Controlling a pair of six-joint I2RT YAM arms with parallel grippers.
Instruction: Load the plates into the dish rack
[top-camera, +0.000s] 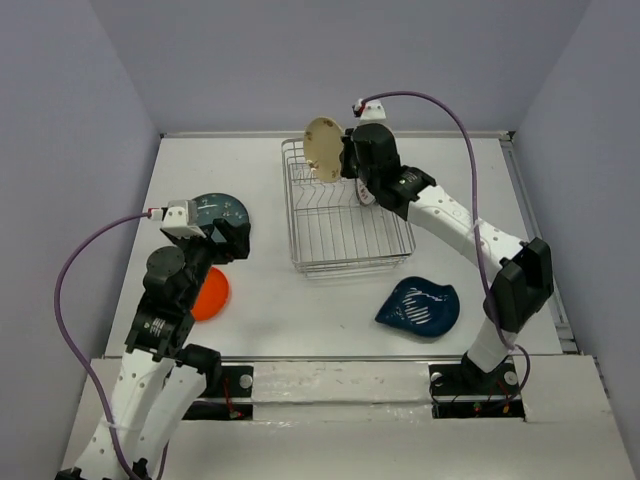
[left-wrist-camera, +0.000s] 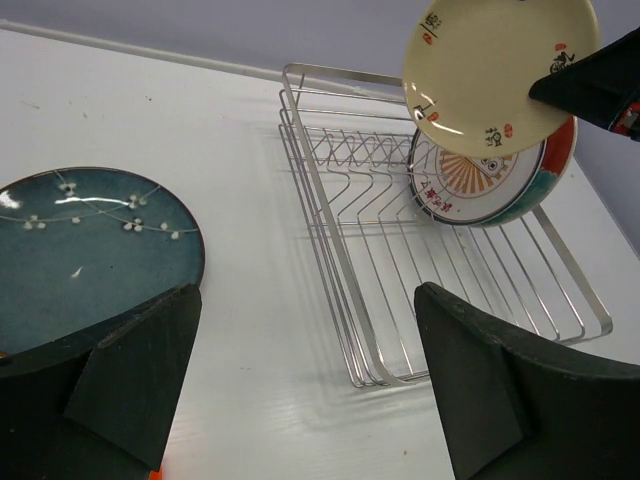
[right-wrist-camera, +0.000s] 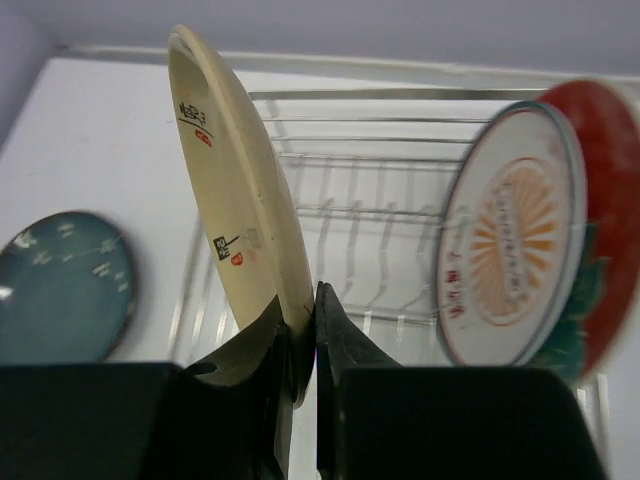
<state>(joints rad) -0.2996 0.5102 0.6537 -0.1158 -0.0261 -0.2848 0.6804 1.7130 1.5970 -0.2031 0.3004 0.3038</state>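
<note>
My right gripper is shut on the rim of the beige plate and holds it upright above the far end of the silver wire dish rack. The beige plate also shows in the right wrist view. The white sunburst plate and the teal-and-red plate stand in the rack's right side. My left gripper is open and empty over the table beside the dark teal speckled plate. The orange plate lies under the left arm. The dark blue wavy-edged plate lies near the rack's front right.
Grey walls close the table at the back and both sides. A raised rail runs along the right edge. Purple cables loop from each wrist.
</note>
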